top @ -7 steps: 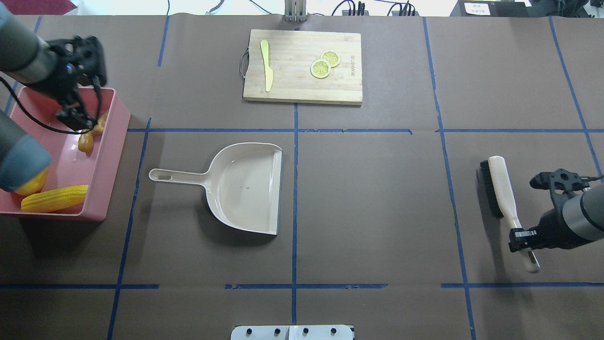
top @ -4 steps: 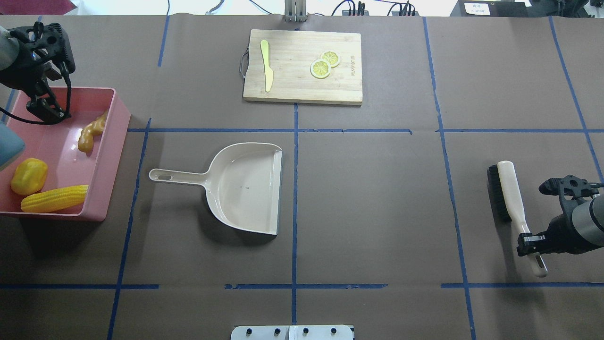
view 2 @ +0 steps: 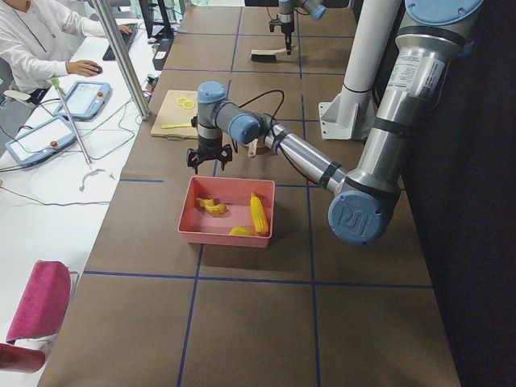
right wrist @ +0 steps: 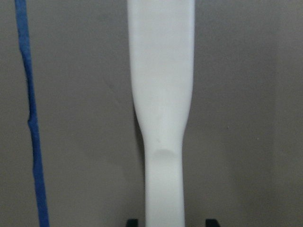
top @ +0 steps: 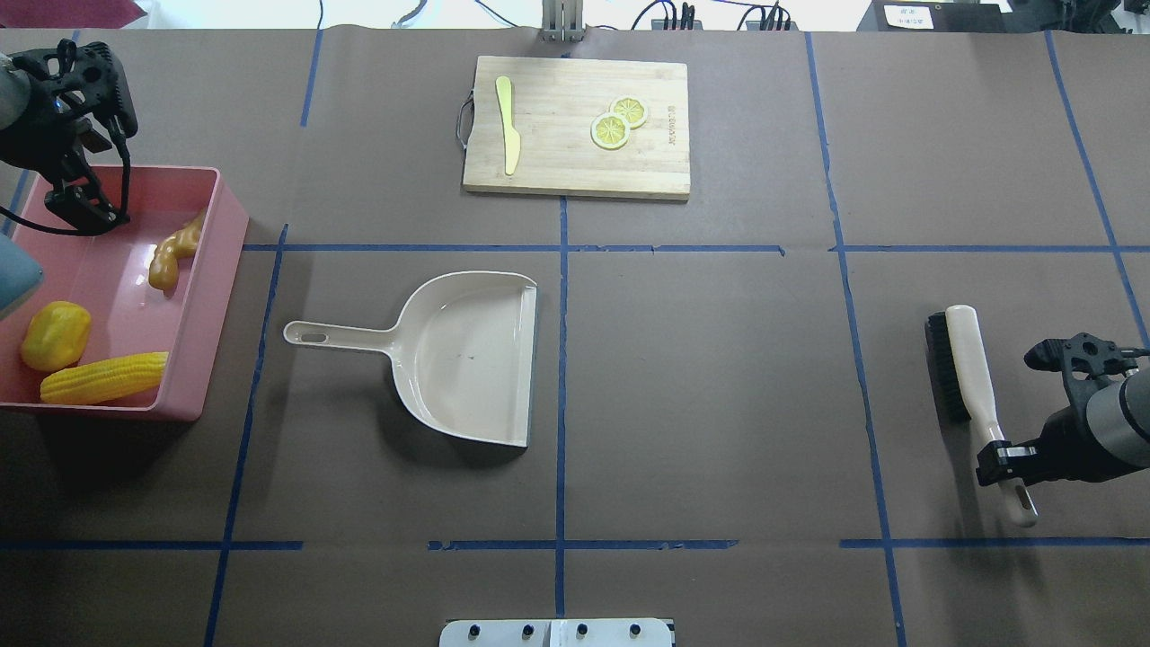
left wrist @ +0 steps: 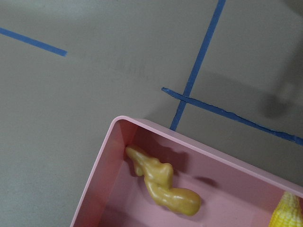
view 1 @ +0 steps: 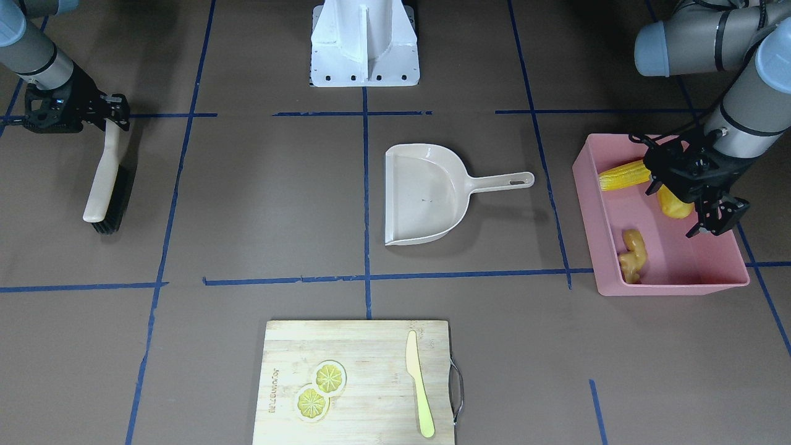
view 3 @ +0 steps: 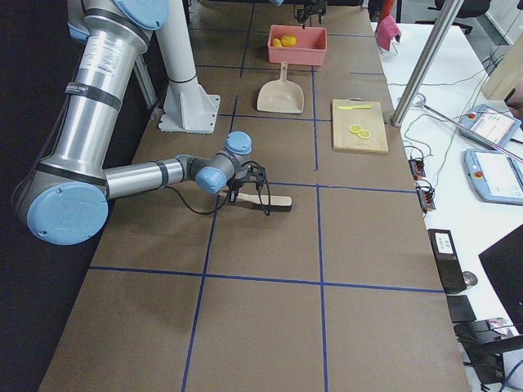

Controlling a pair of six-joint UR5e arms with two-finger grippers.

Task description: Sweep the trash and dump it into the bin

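The pink bin (top: 218, 296) stands at the table's left end. In it lie the corn cob (top: 103, 377), the yellow potato-like lump (top: 56, 335) and the tan ginger root (top: 171, 254). My left gripper (top: 85, 211) hangs open and empty over the bin's far left corner. The left wrist view shows the ginger root (left wrist: 163, 182) and the bin's corner. My right gripper (top: 1002, 456) straddles the handle of the white brush (top: 966, 377), which lies on the table. In the right wrist view its jaws stand a little off the handle (right wrist: 161, 94) on both sides.
The beige dustpan (top: 467, 355) lies at the table's middle, with its handle toward the bin. A wooden cutting board (top: 575, 162) with two lemon slices and a yellow-green knife sits at the far edge. The robot's base (view 1: 364, 43) is at the near edge.
My left gripper has moved left and away from over the ginger root, uncovering the yellow lump. My right gripper and the brush have shifted a little to the right.
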